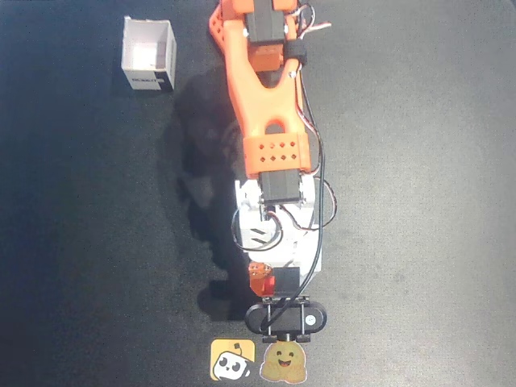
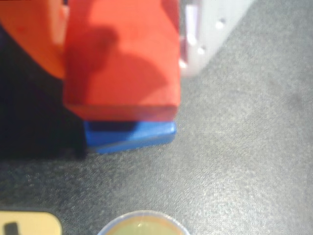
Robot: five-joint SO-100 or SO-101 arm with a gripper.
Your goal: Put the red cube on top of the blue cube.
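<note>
In the wrist view the red cube (image 2: 122, 54) sits between an orange finger (image 2: 29, 34) on the left and a white finger (image 2: 200, 34) on the right. My gripper (image 2: 124, 73) is shut on it. The blue cube (image 2: 129, 134) lies on the dark table directly under the red cube; only its near edge shows, and the two look in contact or nearly so. In the overhead view my gripper (image 1: 270, 282) points down at the table near the bottom centre. The blue cube is hidden there under the arm; a bit of the red cube shows.
A white open box (image 1: 149, 55) stands at the top left of the overhead view. Two stickers, yellow (image 1: 232, 359) and brown (image 1: 285, 363), lie just below the gripper. The wrist view shows their edges: yellow (image 2: 29, 224) and brown (image 2: 144, 226).
</note>
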